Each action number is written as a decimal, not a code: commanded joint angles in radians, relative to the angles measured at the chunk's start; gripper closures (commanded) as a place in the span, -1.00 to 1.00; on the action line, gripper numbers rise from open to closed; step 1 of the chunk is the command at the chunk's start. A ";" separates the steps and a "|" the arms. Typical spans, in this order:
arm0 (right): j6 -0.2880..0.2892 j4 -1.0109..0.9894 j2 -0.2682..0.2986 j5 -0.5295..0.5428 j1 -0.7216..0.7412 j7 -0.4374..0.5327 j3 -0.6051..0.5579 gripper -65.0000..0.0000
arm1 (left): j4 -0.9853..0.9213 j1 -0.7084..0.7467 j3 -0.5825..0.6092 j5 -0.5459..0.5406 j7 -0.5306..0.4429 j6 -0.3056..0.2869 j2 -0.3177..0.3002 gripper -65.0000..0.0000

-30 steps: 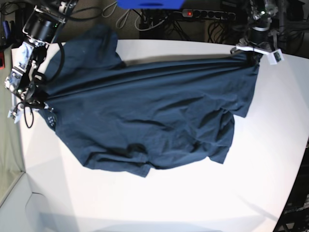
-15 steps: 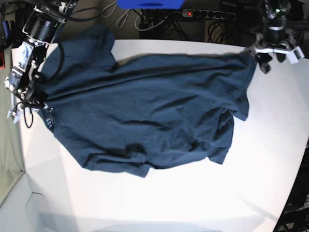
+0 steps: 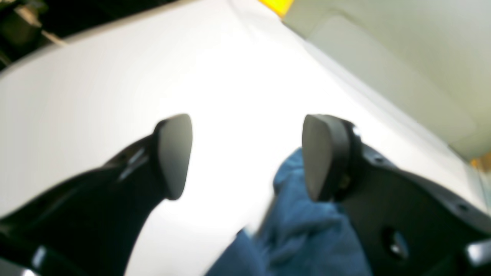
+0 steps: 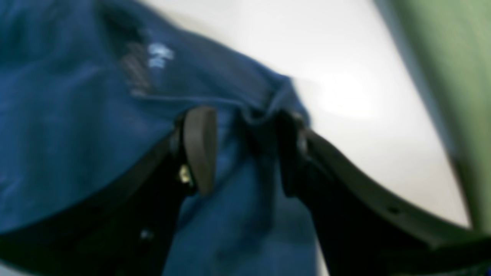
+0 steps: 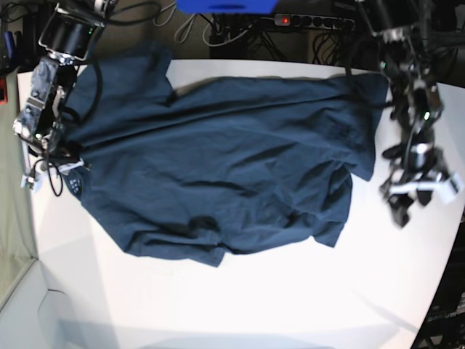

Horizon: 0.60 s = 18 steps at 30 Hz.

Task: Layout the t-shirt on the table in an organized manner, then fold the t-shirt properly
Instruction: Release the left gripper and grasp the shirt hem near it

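The dark navy t-shirt lies spread and wrinkled across the white table, its lower edge bunched. My left gripper hangs open over bare table, just right of the shirt's right edge. In the left wrist view the left gripper has nothing between its fingers, and a bit of the shirt lies under the right finger. My right gripper is at the shirt's left edge. In its wrist view the right gripper stands open, with a fold of the shirt lying between the pads.
A power strip with a red light, cables and a blue object sit behind the table's far edge. The table's curved edge runs down the right side. Grey-green floor lies beyond the left edge.
My left gripper let go of the shirt's far right corner and swung down along the table's right side. The released corner settled flat. The right gripper's jaws parted slightly.
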 commanded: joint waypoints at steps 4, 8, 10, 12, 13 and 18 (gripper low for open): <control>0.004 0.020 0.011 0.001 0.017 0.013 -0.010 0.18 | -0.232 -0.214 0.089 0.099 -0.026 -0.005 -0.009 -0.33; 0.004 0.021 0.011 -0.001 0.017 0.011 -0.039 0.18 | -0.539 -0.403 0.173 0.170 -0.027 -0.005 -0.008 -0.33; 0.004 0.021 0.011 -0.001 0.017 0.011 -0.054 0.18 | -0.694 -0.489 0.218 0.194 -0.032 -0.011 -0.009 -0.33; 0.002 0.021 0.011 -0.001 0.017 0.011 -0.065 0.18 | -0.798 -0.555 0.253 0.213 -0.034 -0.013 -0.009 -0.33; 0.002 0.021 0.011 -0.001 0.017 0.011 -0.065 0.18 | -0.846 -0.584 0.265 0.219 -0.034 -0.013 -0.009 -0.33; 0.002 0.021 0.005 -0.001 0.017 0.011 -0.065 0.18 | -0.955 -0.664 0.284 0.225 -0.035 -0.014 -0.008 -0.33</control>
